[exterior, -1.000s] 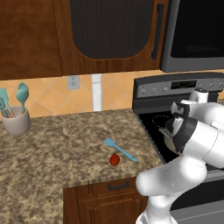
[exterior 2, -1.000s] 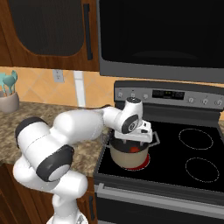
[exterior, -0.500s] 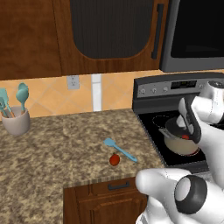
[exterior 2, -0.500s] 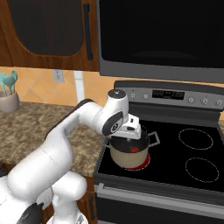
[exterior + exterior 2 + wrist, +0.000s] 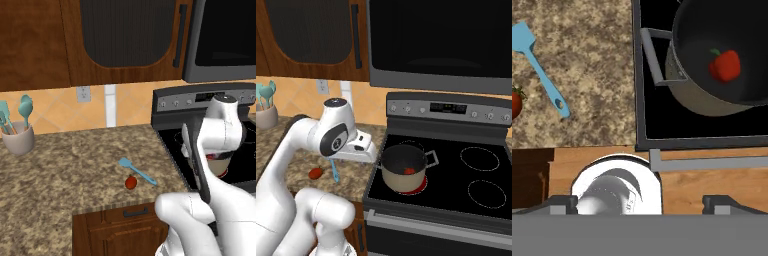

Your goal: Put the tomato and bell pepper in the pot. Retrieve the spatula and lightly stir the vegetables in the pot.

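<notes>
The cream-sided pot (image 5: 401,175) stands on the stove's front left burner, and the bell pepper (image 5: 724,65) lies inside it, red with a green stem. On the counter to the pot's left lies the light-blue spatula (image 5: 539,70), with the tomato (image 5: 514,102) just beside it. Both also show from the left base: spatula (image 5: 136,171), tomato (image 5: 130,183). My gripper (image 5: 639,204) hangs open and empty above the counter's front edge, between the spatula and the pot, pointing down. From the right base the gripper (image 5: 358,152) sits just left of the pot's handle.
A beige holder with teal spoons (image 5: 17,140) stands at the counter's far left by the wall. The stove's other burners (image 5: 479,159) are bare. A microwave (image 5: 441,40) and dark wood cabinets hang overhead. My arm hides part of the pot (image 5: 220,165) from the left base.
My hand has swung left from above the pot to over the counter's front edge. The pepper stays in the pot; the tomato and spatula have not moved.
</notes>
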